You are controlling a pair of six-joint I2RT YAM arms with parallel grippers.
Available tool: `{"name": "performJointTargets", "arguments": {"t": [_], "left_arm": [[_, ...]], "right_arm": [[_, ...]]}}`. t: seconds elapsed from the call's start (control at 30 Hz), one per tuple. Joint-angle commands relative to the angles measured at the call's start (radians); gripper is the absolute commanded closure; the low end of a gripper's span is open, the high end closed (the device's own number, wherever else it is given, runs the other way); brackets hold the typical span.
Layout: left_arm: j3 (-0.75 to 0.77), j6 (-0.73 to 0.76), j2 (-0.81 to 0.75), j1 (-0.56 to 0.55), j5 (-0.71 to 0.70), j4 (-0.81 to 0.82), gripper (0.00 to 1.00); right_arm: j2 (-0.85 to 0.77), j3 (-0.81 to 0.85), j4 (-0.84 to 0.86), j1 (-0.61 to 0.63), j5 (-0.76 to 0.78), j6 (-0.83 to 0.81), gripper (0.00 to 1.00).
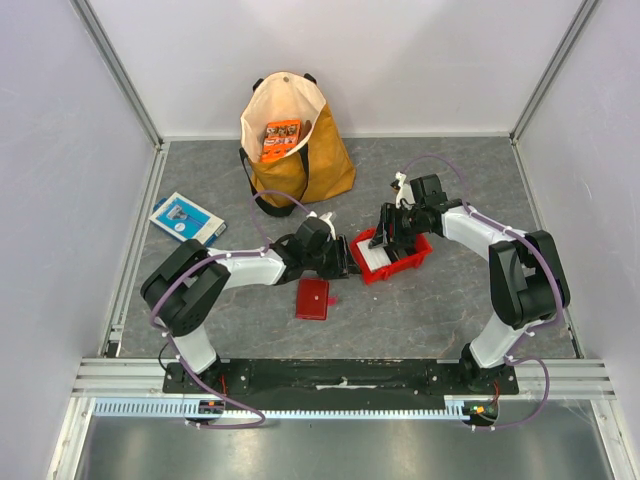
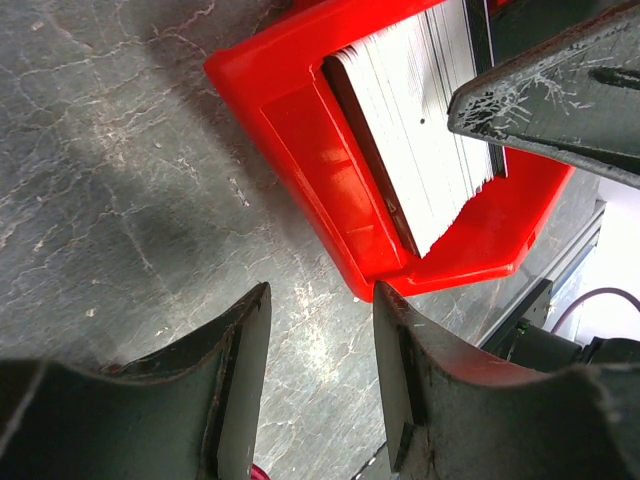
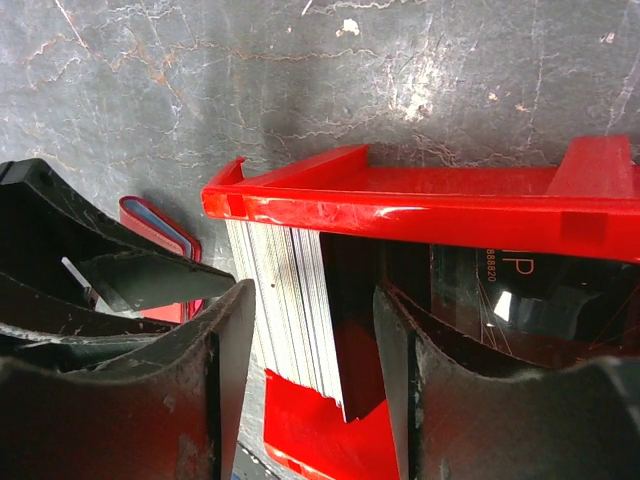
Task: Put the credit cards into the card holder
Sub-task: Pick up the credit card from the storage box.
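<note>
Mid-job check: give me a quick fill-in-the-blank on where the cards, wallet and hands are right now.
1. The stack of thin whitish and dark grey cards stands inside the ____ plastic bin.
2. The small flat red wallet lies on the grey table, ____ the bin.
3. The right hand hovers open above the ____ in the bin.
4. The left hand sits beside the bin, open and holding ____.
Missing words: red; outside; cards; nothing.

A robotics lab test cell: white panel walls (image 1: 350,60) on aluminium framing (image 1: 118,68) enclose a grey desk (image 1: 420,315), robot arms (image 1: 215,275) bolted to a black base plate (image 1: 340,378).
</note>
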Motion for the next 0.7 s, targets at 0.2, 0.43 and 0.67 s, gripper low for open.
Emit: {"name": "performJointTargets", "arguments": {"t": [0.2, 0.43, 0.67], "left_arm": [[0.025, 0.017, 0.011, 0.0, 0.027, 0.037, 0.49], [0.022, 0.02, 0.01, 0.0, 0.028, 0.037, 0.49], [0.017, 0.02, 0.004, -0.001, 0.031, 0.037, 0.48]], "right_arm": [[-0.036, 0.004, -0.004, 0.001, -0.053, -0.002, 0.56], [-0.03, 0.006, -0.009, 0.001, -0.047, -0.011, 0.69], [-0.031, 0.009, -0.012, -0.016, -0.044, -0.014, 0.74]]}}
